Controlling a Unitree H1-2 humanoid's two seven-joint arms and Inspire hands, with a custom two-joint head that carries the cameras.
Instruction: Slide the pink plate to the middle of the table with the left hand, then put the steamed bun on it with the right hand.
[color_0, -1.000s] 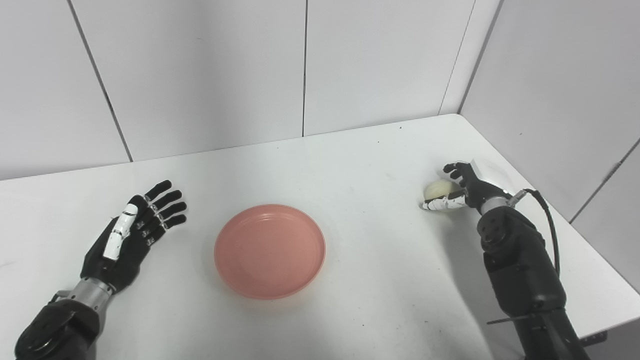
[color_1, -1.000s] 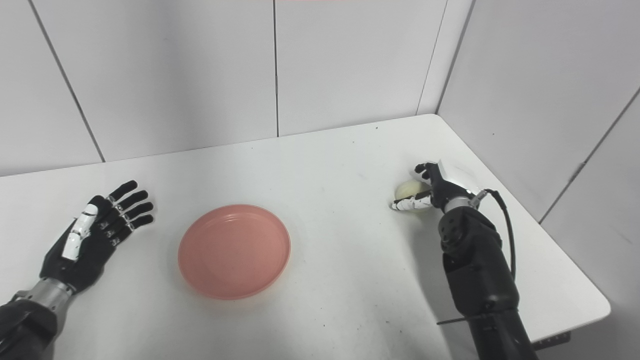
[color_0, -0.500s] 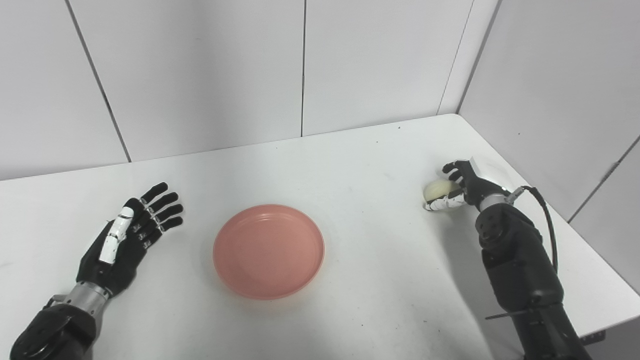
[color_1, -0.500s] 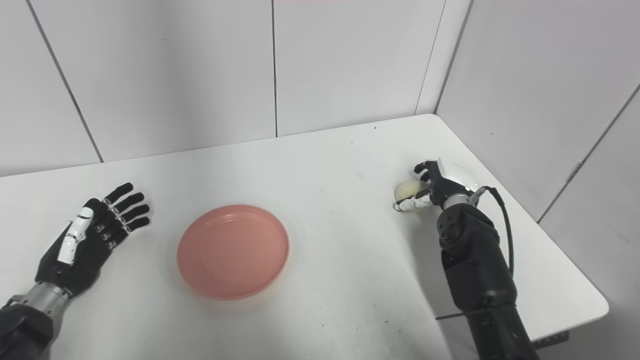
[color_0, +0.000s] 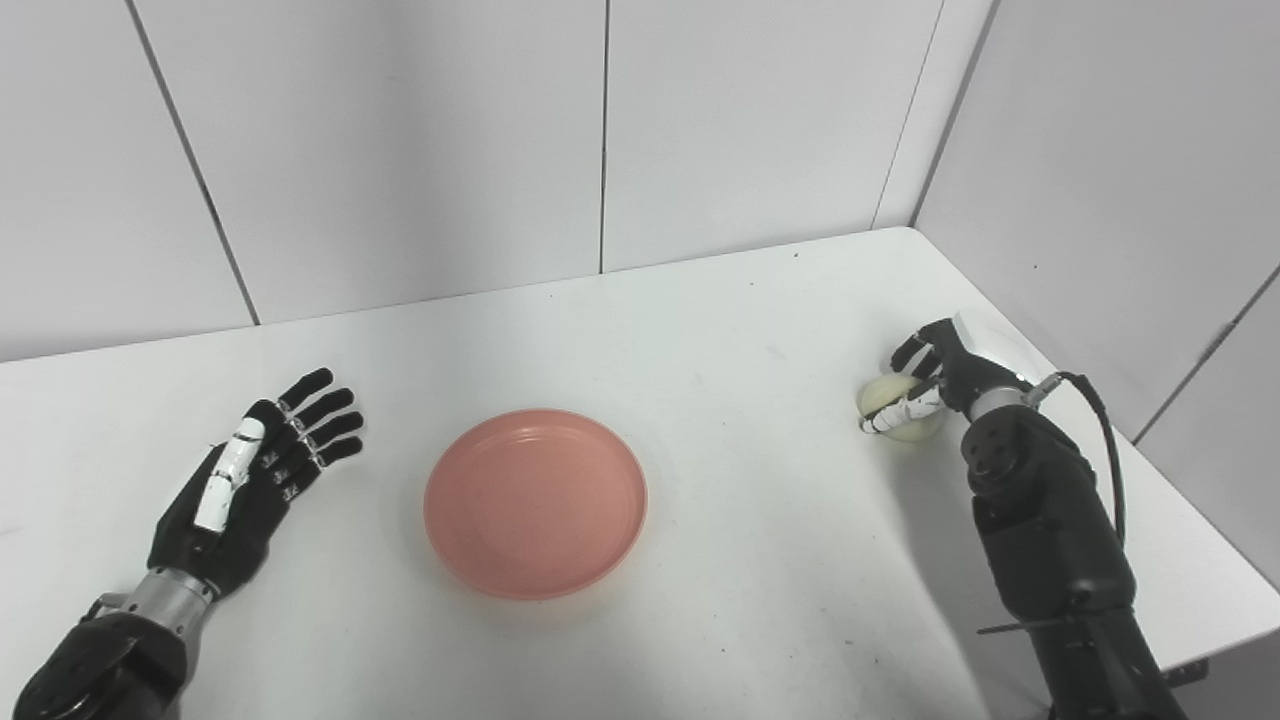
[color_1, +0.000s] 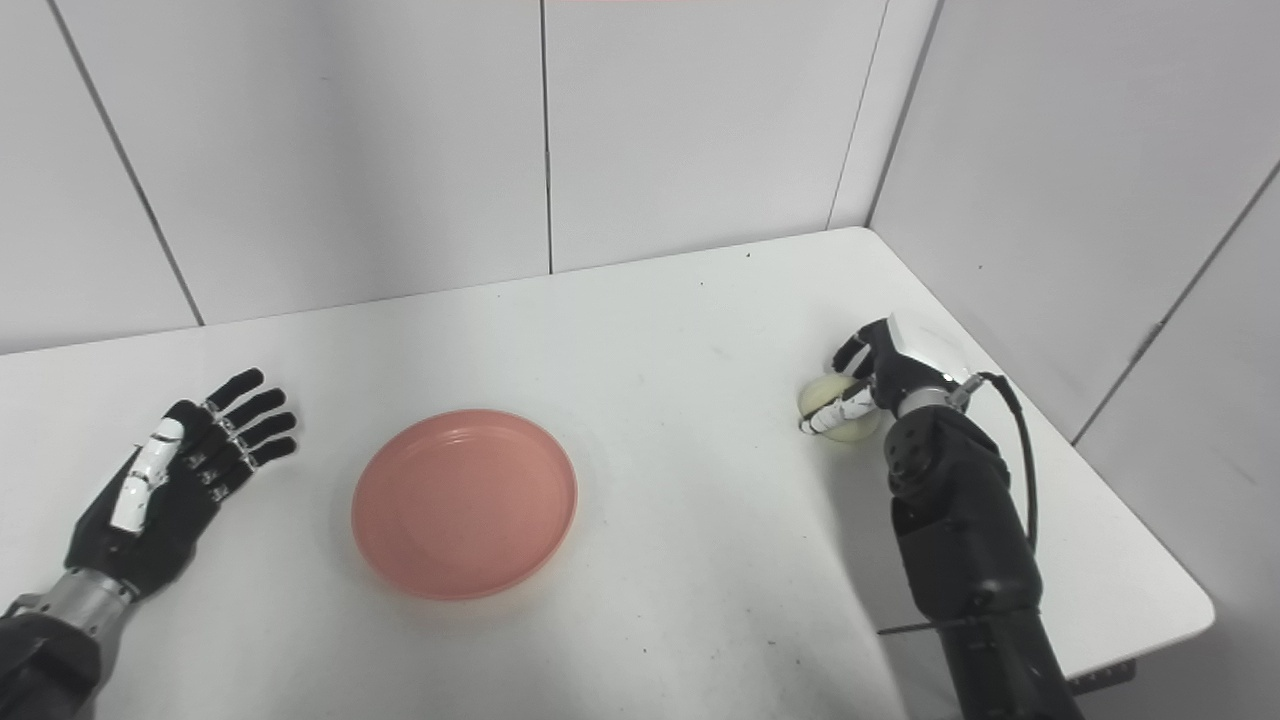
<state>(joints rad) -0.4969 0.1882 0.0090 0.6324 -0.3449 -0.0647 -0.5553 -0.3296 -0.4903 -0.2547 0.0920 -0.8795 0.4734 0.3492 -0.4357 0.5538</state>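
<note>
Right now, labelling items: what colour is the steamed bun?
Pale cream-white steamed bun, clearest in the left eye view.

White table (color_0: 700, 330), set into a corner of grey panelled walls. A pink plate (color_0: 535, 500) lies flat near the middle of the tabletop, toward the front edge. A pale steamed bun (color_0: 900, 410) sits close to the right edge. The left hand (color_0: 255, 470) lies near the left edge, well apart from the plate.
</note>
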